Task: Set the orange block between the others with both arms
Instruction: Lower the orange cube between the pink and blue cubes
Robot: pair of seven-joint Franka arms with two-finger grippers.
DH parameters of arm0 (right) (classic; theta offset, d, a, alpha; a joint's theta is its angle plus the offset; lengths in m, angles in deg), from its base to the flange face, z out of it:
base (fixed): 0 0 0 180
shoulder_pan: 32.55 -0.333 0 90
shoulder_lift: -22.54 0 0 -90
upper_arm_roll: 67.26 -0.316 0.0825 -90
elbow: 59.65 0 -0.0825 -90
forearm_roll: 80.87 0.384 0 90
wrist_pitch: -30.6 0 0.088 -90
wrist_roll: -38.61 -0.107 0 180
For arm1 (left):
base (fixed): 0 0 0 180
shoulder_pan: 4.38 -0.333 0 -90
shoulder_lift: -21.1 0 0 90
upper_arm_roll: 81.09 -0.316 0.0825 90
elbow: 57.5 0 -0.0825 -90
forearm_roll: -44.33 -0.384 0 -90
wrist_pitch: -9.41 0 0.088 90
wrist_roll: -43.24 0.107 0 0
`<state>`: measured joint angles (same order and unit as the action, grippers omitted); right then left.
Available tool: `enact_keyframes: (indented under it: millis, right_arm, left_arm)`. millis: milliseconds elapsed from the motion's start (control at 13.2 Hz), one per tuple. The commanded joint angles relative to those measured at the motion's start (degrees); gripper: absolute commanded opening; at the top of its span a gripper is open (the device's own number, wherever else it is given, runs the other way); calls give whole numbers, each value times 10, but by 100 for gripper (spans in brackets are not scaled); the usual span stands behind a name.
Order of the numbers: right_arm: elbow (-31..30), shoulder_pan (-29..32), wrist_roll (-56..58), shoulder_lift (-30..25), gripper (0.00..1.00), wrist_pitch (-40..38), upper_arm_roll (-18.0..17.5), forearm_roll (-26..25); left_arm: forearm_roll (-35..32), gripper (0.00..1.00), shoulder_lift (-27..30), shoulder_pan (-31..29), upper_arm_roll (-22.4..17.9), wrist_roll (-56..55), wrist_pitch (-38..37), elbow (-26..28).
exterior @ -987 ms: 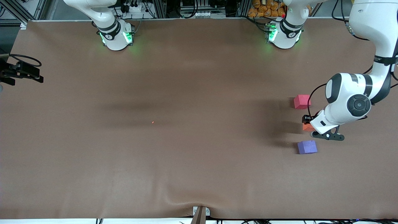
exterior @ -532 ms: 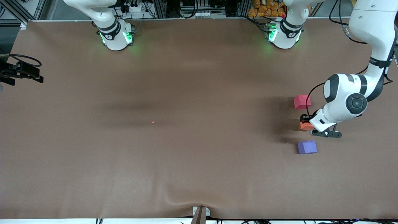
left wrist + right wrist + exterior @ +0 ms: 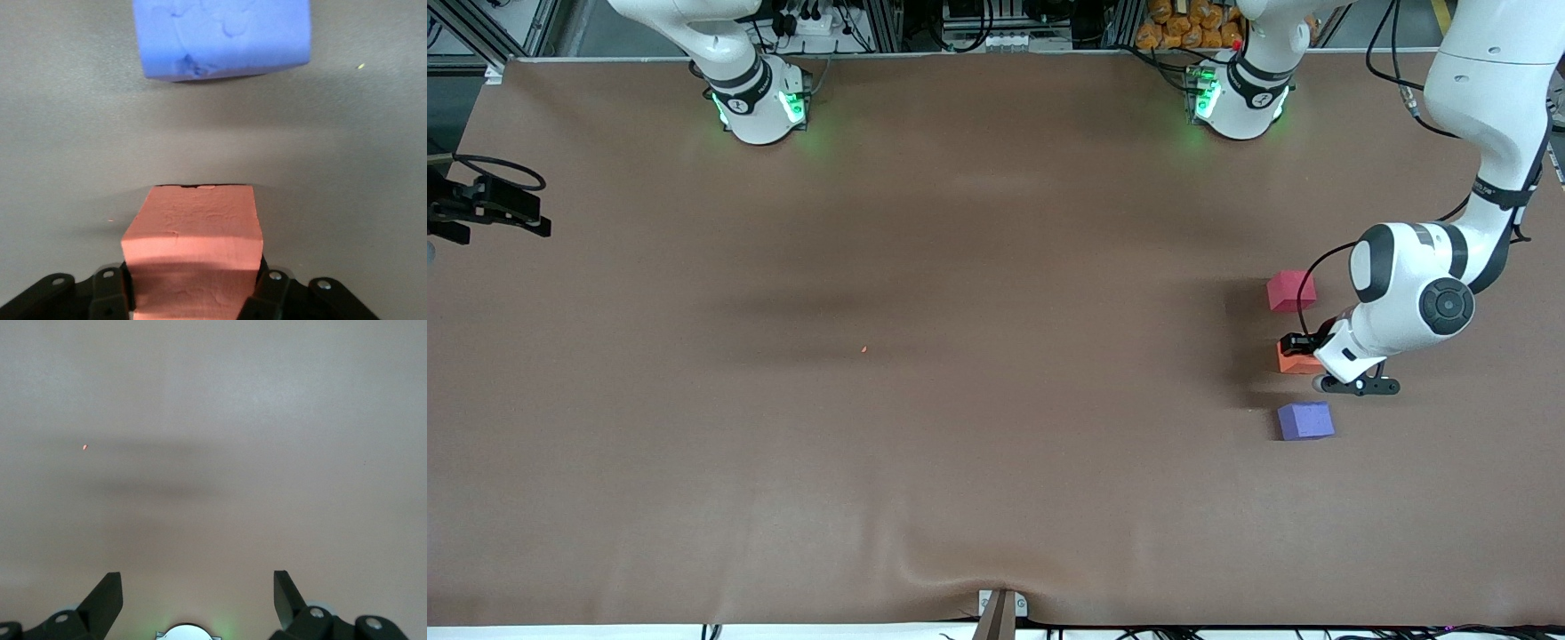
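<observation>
You have the small bright orange foam cube (image 3: 1294,360) clamped in the left claw (image 3: 193,297), low over the brown bench (image 3: 960,400) at the left arm's end. The red-pink foam cube (image 3: 1289,291) lies farther from the front camera than the orange cube, the purple-blue foam cube (image 3: 1305,420) nearer, and bare bench shows on both sides of the orange cube. In the left wrist view the gap toward the purple-blue cube (image 3: 221,37) is open and unobstructed. Since a second ago the left claw has drawn slightly toward the right arm's end, and more of the orange cube's top now shows. Your right claw (image 3: 198,597) waits wide open over bare bench; most of the bench lies open.
</observation>
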<state>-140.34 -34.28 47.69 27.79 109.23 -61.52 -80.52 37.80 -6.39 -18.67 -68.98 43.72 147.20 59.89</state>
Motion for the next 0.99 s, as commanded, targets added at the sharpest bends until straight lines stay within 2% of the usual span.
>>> enact_keyframes:
  millis: [0,304,380,456,532,608,759,911]
  right_arm:
    - [5,1,6,1,100,-1,-1,-11]
    - [5,1,6,1,100,0,-1,-11]
    - [5,1,6,1,100,0,-1,-11]
    - [5,1,5,1,100,0,-1,-11]
    - [5,1,6,1,100,0,-1,-11]
    - [5,1,6,1,100,0,-1,-11]
    - [5,1,5,1,100,0,-1,-11]
    - [5,1,5,1,100,0,-1,-11]
  left_arm:
    - [14,0,-3,-2,5,7,5,0]
    - [13,0,-7,0,5,10,4,-4]
    - [12,8,-10,0,5,9,3,-6]
    - [10,25,-11,0,5,9,1,-14]
    - [9,49,-12,1,5,8,-1,-17]
    - [8,99,-12,1,5,10,-2,-21]
    - [7,100,-8,1,5,10,-11,-31]
    - [7,100,-7,3,6,10,-72,-77]
